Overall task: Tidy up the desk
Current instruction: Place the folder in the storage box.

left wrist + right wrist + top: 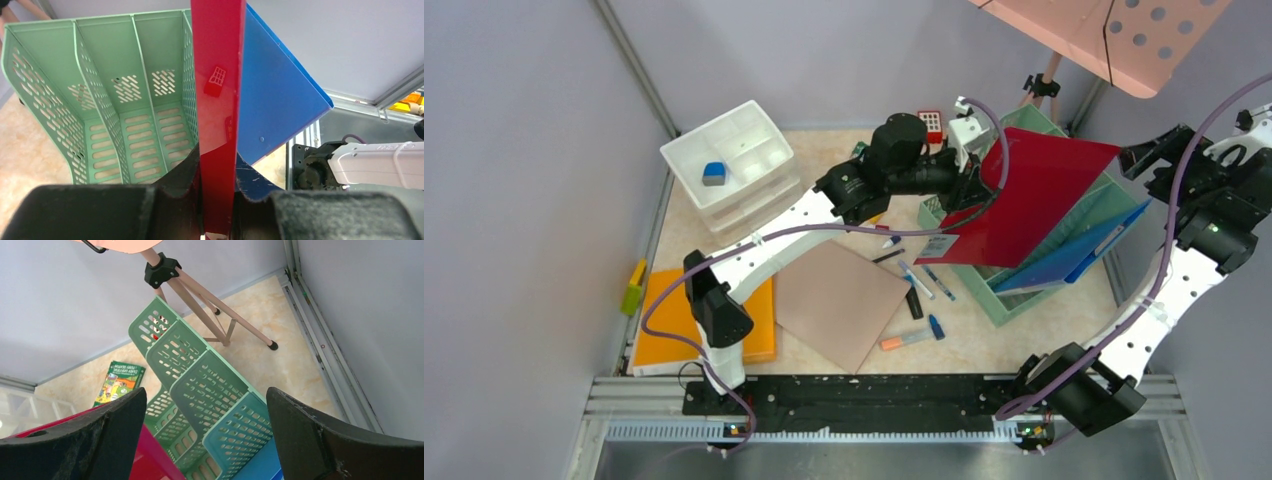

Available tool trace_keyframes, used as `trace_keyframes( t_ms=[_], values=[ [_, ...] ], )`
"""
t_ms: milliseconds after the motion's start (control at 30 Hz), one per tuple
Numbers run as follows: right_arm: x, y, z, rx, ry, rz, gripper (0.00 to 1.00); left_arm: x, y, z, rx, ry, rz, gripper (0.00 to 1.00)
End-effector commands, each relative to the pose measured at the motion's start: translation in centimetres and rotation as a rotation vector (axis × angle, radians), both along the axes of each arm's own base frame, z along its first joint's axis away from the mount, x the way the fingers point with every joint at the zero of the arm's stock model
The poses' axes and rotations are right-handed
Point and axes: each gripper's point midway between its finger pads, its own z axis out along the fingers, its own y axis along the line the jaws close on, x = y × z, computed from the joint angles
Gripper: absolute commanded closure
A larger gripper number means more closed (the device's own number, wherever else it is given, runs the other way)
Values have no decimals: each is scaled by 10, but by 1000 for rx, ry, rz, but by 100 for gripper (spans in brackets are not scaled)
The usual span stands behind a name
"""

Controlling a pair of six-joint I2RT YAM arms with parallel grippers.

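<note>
The beige marble desk [1044, 320] holds a green mesh file rack [972, 290] at the right. My left gripper [972, 178] is shut on a red folder [1034, 195] and holds it tilted over the rack. In the left wrist view the red folder [218, 100] stands on edge between the jaws, beside a blue folder [272, 100] that sits in the rack [125, 95]. My right gripper [1154, 155] is open and empty, raised above the rack's right side; its fingers [100, 440] frame the rack [210, 385].
A white drawer unit [734, 165] with a blue block stands at the back left. An orange folder [674, 320] and a brown sheet [839, 300] lie at the front. Several pens [919, 285] lie between them and the rack. A pink stand's tripod [200, 295] stands behind the rack.
</note>
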Motion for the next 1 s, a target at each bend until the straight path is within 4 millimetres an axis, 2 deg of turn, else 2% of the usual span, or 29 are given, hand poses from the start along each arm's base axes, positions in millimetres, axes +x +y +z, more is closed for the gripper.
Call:
trace_keyframes(
  t_ms=[0,233,733,967],
  values=[
    [1,-5,25,-45,-55,-8,11,-6,0,54,-141,-46,-21,100],
    [6,-13,11,-17,-19,-27,11,-9,-7,53,-146,-32,-55,100],
    [7,-24,-26,44,96,-78,12,6,-30,36,-133,-115,6,100],
    [-1,-27,-38,38,149,-116,12,11,-49,15,-134,-111,61,100]
  ],
)
